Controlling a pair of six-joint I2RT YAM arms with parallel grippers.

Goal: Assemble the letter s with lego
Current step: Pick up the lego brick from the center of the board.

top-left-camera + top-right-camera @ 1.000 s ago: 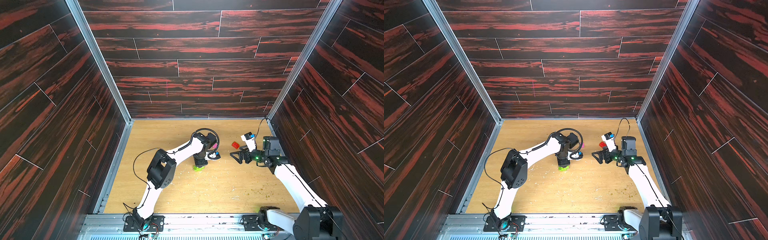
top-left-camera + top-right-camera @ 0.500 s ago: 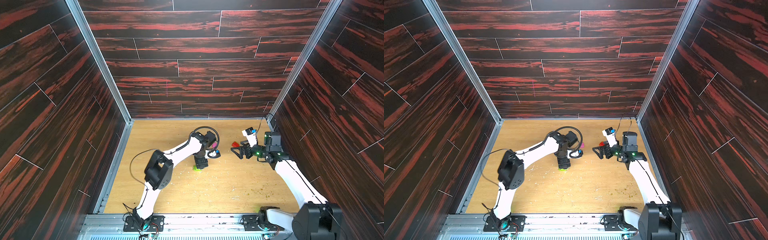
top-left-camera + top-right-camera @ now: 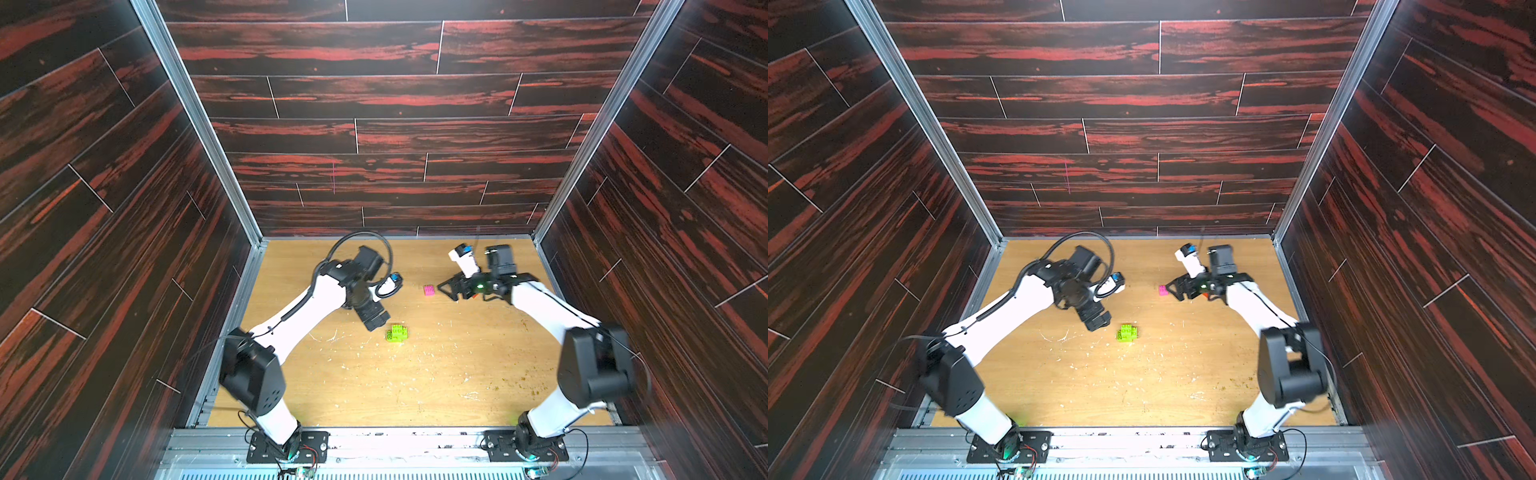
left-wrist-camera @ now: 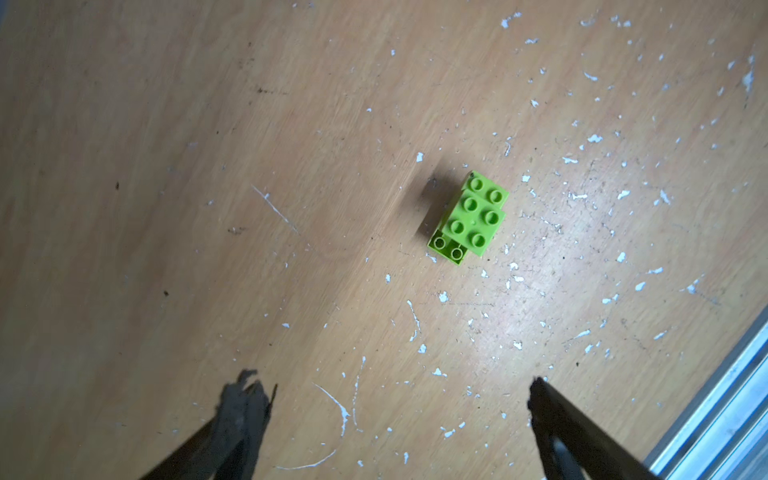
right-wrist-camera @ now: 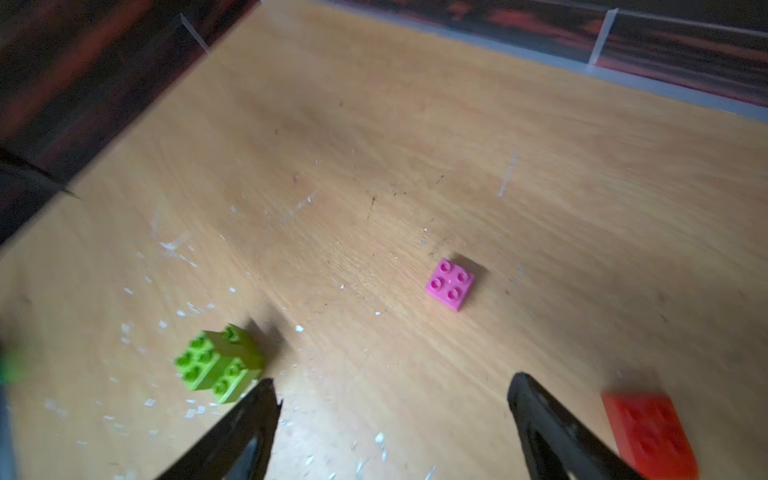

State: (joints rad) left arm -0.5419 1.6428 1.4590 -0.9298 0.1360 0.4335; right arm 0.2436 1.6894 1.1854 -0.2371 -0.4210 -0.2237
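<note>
A cluster of joined lime green lego bricks (image 3: 397, 333) (image 3: 1128, 333) (image 4: 469, 218) (image 5: 220, 363) sits studs-up on the wooden floor. My left gripper (image 3: 376, 322) (image 3: 1098, 321) (image 4: 390, 386) hangs open just left of the cluster, touching nothing. A pink brick (image 3: 429, 289) (image 3: 1163, 290) (image 5: 449, 284) lies alone further back. My right gripper (image 3: 451, 289) (image 3: 1177, 289) (image 5: 390, 386) is open and empty just right of the pink brick. A red brick (image 5: 648, 432) lies beside one of its fingers, outside the jaws. The letter s is out of view.
Dark wood-pattern walls (image 3: 374, 124) close in the floor on three sides. A metal rail (image 3: 395, 440) runs along the front edge. White scuffs and flecks (image 4: 340, 411) mark the floor (image 3: 374, 382) around the green cluster.
My left gripper opened, let go of the green cluster and drew back to the left. The right gripper moved over the red brick toward the pink one, which now shows.
</note>
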